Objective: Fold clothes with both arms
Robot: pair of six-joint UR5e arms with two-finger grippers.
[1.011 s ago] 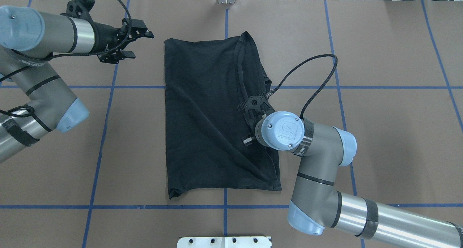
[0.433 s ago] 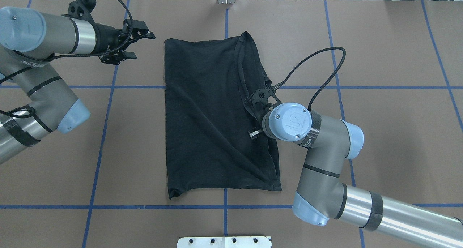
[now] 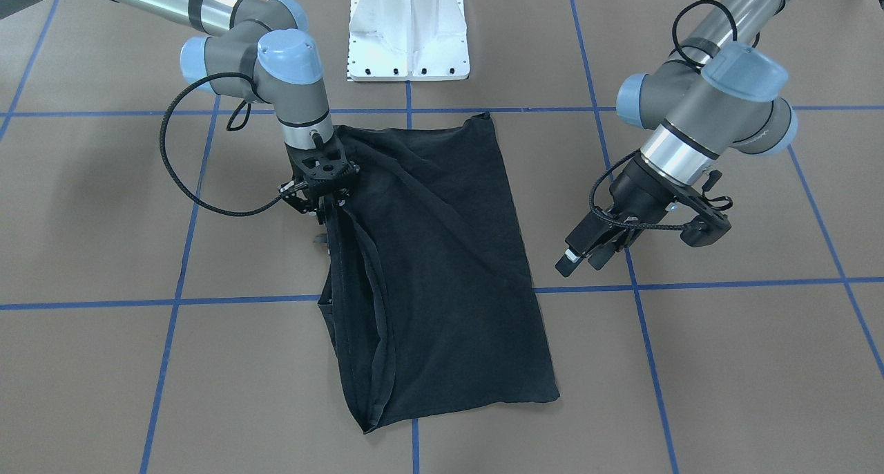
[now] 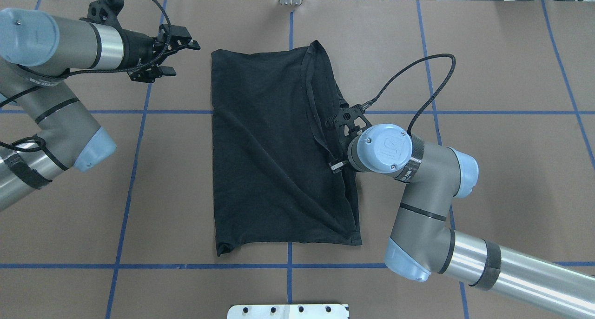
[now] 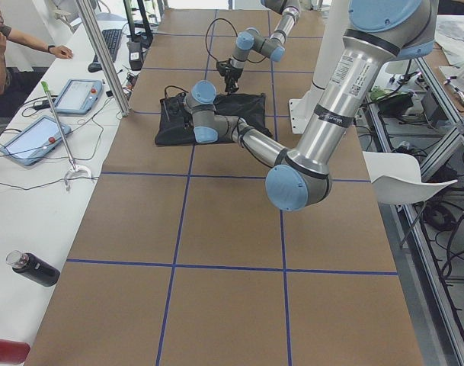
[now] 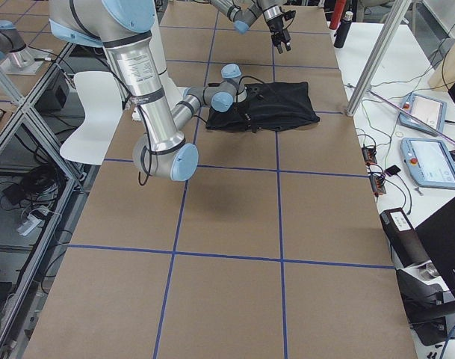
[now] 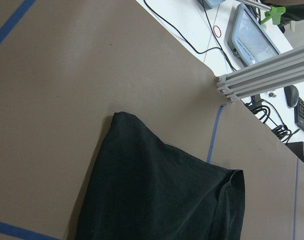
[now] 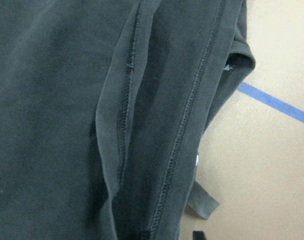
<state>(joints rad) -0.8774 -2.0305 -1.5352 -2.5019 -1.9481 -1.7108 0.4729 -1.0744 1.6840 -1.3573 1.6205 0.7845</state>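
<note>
Black T-shirt (image 4: 274, 151) lies folded lengthwise mid-table (image 4: 488, 193). Right gripper (image 3: 323, 220) low at doubled edge, probably settling fold; cannot tell grip. Left gripper (image 4: 182, 57) spread apart, waiting beside far corner

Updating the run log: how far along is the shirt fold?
Done: the T-shirt lies as a long, narrow rectangle with one side folded in lengthwise.
In hand: the right end effector sits at that folded edge; whether it grips the cloth cannot be told. The left end effector hovers open beside the far corner, off the cloth.
Left: the crosswise folds, since the shirt is at full length.
</note>
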